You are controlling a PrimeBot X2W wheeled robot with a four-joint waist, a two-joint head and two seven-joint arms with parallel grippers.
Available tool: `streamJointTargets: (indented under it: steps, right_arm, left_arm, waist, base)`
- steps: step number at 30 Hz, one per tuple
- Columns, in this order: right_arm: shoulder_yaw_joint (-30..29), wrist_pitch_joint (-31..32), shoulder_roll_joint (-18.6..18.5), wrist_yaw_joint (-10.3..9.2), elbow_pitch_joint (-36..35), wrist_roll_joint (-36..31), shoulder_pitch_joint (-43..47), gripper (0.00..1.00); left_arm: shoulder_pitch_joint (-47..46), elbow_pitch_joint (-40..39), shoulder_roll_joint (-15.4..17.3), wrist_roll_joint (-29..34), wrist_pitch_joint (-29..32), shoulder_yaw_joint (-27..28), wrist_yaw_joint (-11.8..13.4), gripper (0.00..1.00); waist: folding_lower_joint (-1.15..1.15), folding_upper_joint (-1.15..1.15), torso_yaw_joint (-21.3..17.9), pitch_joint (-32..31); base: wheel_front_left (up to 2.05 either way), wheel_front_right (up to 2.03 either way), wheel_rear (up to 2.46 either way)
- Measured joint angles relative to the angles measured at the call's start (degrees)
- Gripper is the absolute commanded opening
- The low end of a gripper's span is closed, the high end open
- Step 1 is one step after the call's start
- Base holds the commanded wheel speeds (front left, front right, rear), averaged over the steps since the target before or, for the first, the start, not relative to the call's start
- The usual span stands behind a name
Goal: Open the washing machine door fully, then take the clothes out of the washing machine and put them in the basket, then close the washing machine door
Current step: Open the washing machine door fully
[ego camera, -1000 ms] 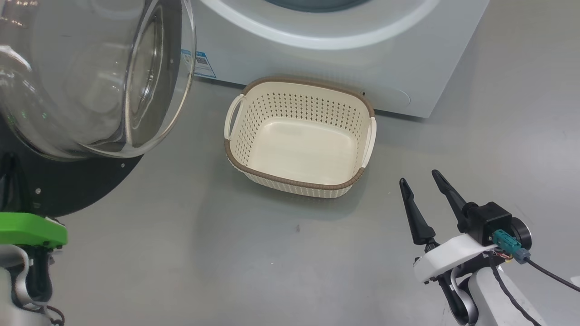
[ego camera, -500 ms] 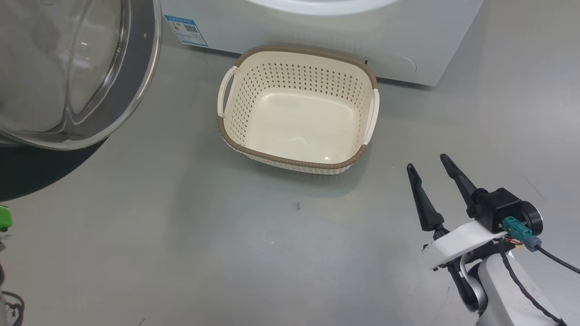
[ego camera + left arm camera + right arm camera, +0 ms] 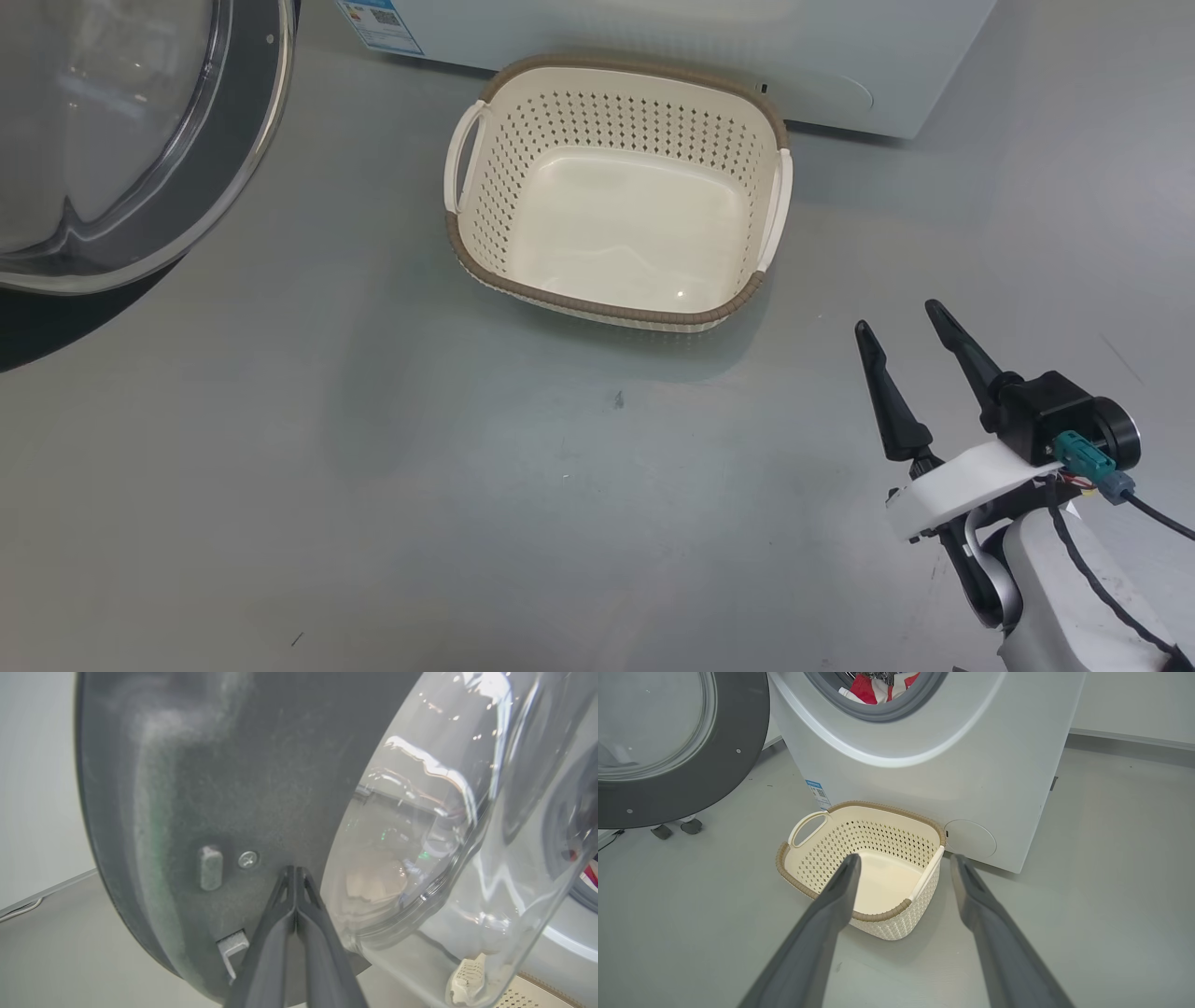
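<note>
Head cam shifted over the last second: whole scene rode up-frame. That's camera motion, not the objects.

Right pincer (image 3: 895, 315) hung released and empty over the grey floor (image 3: 467, 485), short of the small cream perforated plastic basket with brown woven rim (image 3: 607, 117). Basket sat empty just in front of the machine.

Left pincer (image 3: 294, 870) was clenched on nothing, tips at the dark inner face of the big round black-rimmed door with glass bowl (image 3: 187, 788), beside a screw (image 3: 247, 859). Contact unclear. Door looked swung wide.

Behind it stood the big white front-loading washing machine (image 3: 971, 765), with the red-and-white clothes (image 3: 864, 688) inside its opening.

Judged step: finishing door-open. Next needs left pincer off the door, then right pincer raised over the grey seal (image 3: 878, 715) onto a fabric fold.
</note>
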Motion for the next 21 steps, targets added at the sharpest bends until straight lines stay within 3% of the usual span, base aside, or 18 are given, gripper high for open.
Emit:
streamJointTargets:
  steps: [13, 21]
  right_arm:
    - [-0.08, -0.03, 0.18, 0.0, 0.76, 0.01, 0.01, 1.0]
    - [-0.08, -0.51, 1.51, 0.0, 2.24, 0.41, 0.01, 1.0]
  left_arm:
    - [-1.11, 4.93, 0.0, 0.19, -1.93, -0.67, -0.59, 0.0]
    - [-1.1, 6.49, 0.09, 2.3, -2.94, -3.85, -2.59, 0.0]
  waist:
    - [0.0, 0.0, 0.1, -1.82]
    - [0.0, 0.0, 0.07, -4.96]
  base:
    - [0.0, 0.0, 0.0]
    - [0.0, 0.0, 0.0]
